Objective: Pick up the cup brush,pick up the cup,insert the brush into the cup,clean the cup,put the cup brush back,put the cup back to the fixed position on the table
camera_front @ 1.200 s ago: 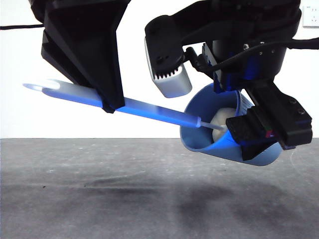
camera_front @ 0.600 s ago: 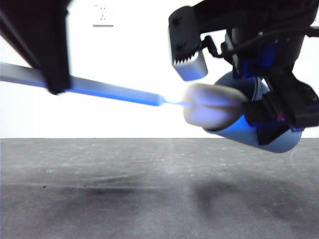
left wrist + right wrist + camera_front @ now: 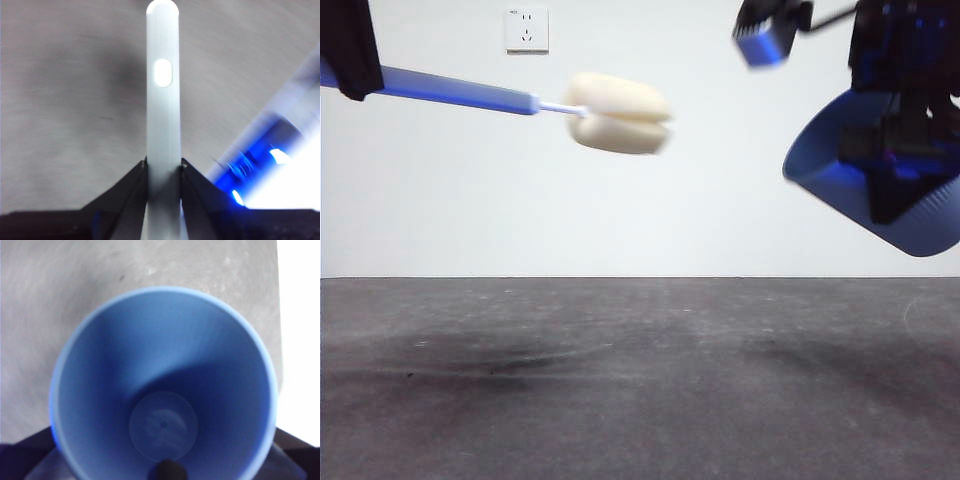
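STATE: cream sponge-headed grey cup brush (image 3: pixel 618 113) now fully withdrawn from ribbed blue plastic cup (image 3: pixel 865 175), well apart above the desk (image 3: pixel 620 380) | LEFT gripper (image 3: pixel 163 167): jaws clamped on handle | RIGHT gripper (image 3: pixel 167 471): jaws clamp cup | PHASE: cleaning done; return brush next.

A plain white wall (image 3: pixel 720 200) fills the background behind the dark grey, matte desk (image 3: pixel 640 380), with a white power socket (image 3: pixel 526 29) mounted high on the wall, and soft dark shadows lie across the scuffed desk surface under even, bright lighting
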{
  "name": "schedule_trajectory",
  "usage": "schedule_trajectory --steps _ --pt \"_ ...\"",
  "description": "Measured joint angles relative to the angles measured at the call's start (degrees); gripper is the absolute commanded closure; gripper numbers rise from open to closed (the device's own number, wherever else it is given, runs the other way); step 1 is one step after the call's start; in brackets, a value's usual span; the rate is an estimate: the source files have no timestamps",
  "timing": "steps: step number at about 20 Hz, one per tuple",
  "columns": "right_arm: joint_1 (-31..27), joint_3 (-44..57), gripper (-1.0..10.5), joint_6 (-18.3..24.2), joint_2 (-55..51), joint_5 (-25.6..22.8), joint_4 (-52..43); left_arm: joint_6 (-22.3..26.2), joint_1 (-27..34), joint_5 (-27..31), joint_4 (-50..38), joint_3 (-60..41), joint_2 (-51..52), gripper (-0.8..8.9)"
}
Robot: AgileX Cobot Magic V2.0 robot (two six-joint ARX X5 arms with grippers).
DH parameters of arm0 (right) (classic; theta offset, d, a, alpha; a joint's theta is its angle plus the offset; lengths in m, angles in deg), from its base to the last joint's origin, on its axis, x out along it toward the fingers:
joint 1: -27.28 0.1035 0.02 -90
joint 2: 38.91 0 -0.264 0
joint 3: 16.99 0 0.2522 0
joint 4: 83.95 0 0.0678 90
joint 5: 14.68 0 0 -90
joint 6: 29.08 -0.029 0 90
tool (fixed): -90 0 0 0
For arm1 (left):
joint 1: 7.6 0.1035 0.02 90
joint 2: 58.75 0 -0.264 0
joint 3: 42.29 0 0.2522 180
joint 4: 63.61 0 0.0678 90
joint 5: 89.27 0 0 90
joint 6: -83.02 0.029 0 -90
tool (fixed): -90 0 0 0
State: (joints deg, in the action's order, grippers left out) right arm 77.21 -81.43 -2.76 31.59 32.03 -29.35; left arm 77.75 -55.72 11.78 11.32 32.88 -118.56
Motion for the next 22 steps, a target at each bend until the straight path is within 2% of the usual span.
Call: schedule_trajectory --steps 6,10,15,22 --pt "-5.42 0.0 9.6 -16.85 -11.39 15.98 -7.43 -7.5 11.02 0.59 -16.04 -2.36 -6.78 8.22" --pt "-7.19 0.0 9.6 -25.59 -15.98 24.55 -14.08 -12.0 13.25 0.46 -25.97 -3.3 -15.82 8.22" --pt "-7.19 0.0 9.6 -30.38 -16.48 26.8 -17.9 -17.62 13.25 0.48 -34.36 -3.3 -28.22 8.22" --pt "-7.19 0.0 9.6 -32.41 -16.48 26.8 -18.23 -20.9 13.25 0.52 -41.51 -3.3 -38.1 8.22"
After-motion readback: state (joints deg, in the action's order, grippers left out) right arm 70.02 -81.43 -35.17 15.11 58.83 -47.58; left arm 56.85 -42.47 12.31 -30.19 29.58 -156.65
